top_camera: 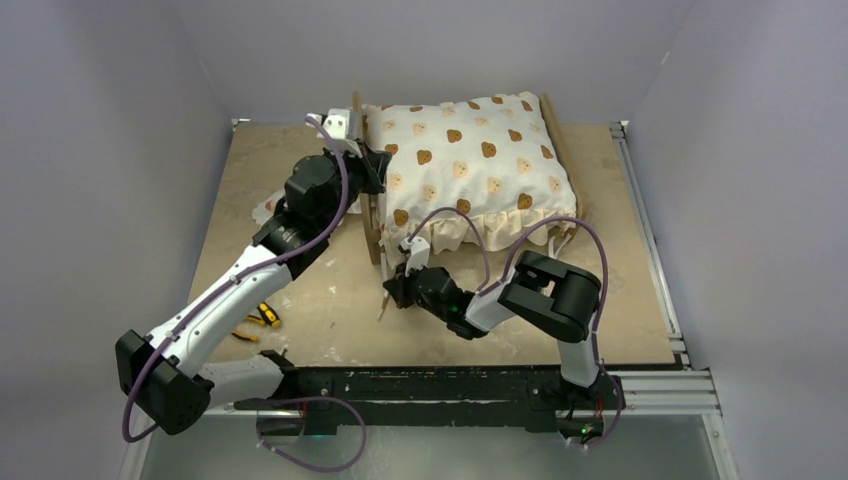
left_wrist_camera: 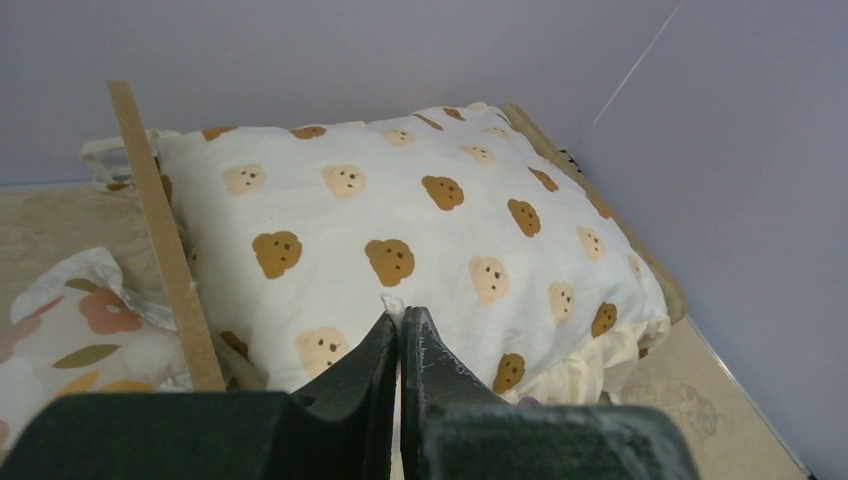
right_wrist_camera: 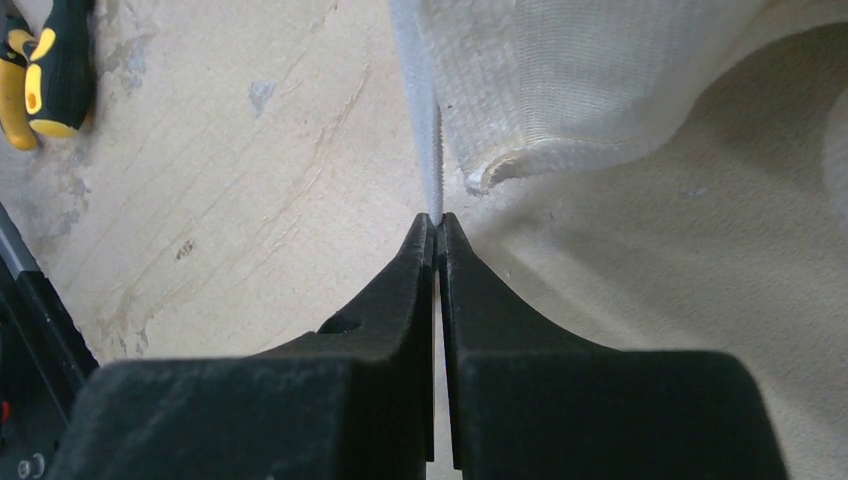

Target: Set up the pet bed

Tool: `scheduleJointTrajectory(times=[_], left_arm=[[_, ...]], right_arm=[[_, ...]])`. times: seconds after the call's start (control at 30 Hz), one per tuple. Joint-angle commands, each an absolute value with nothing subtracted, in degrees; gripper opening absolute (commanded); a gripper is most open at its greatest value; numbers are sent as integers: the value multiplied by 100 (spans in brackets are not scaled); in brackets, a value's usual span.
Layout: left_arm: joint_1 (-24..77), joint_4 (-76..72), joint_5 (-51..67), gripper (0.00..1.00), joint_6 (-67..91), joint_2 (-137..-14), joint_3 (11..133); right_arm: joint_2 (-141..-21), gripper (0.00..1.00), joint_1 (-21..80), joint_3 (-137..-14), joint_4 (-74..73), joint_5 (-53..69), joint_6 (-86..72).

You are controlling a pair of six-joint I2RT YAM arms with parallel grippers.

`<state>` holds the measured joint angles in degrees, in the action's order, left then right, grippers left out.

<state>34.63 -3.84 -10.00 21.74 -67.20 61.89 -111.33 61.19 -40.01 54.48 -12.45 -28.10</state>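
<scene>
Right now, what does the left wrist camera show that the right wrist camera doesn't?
Left wrist only: the bear-print cushion, the pet bed's wooden rail, the floral pillow. Right wrist only: a yellow-and-black tool, a thin pale strip nipped by the right pincer. Both: a shut pincer and tan tabletop; the left pincer pinches the end of a thin pale strap.

The left arm is extending diagonally forward from its base, its wrist bending to the right. The left gripper is pointing forward, its jaws pressing together. The right arm is folding at the elbow and reaching low to the left. The right gripper is pointing left and slightly down, its jaws meeting at the tips.
</scene>
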Motion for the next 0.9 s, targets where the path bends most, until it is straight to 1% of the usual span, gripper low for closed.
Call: scheduleJointTrajectory(times=[0.0, 0.23, 0.4, 0.53, 0.67, 0.87], left_arm=[[3480, -525, -1550, 0, 1711, -6824, 6928], [3472, -204, -2776, 0, 1149, -7215, 7696], [3467, -88, -3578, 0, 873, -7248, 7732], [3471, -164, -3764, 0, 745, -7283, 7759], [3471, -197, -3664, 0, 667, -7367, 7876], [3461, -201, -4053, 0, 624, -7464, 7915]], right_arm=[[-11359, 0, 6153, -4079, 5354, -1024, -2921], [-11484, 0, 6152, -4421, 4795, -1142, -2870], [-10777, 0, 6152, -4689, 4093, -1248, -2830], [-10515, 0, 6132, -4978, 3671, -1596, -2729], [-10930, 0, 6031, -5034, 3557, -1579, -2872], [-11620, 0, 5938, -4997, 3389, -1400, -3165]])
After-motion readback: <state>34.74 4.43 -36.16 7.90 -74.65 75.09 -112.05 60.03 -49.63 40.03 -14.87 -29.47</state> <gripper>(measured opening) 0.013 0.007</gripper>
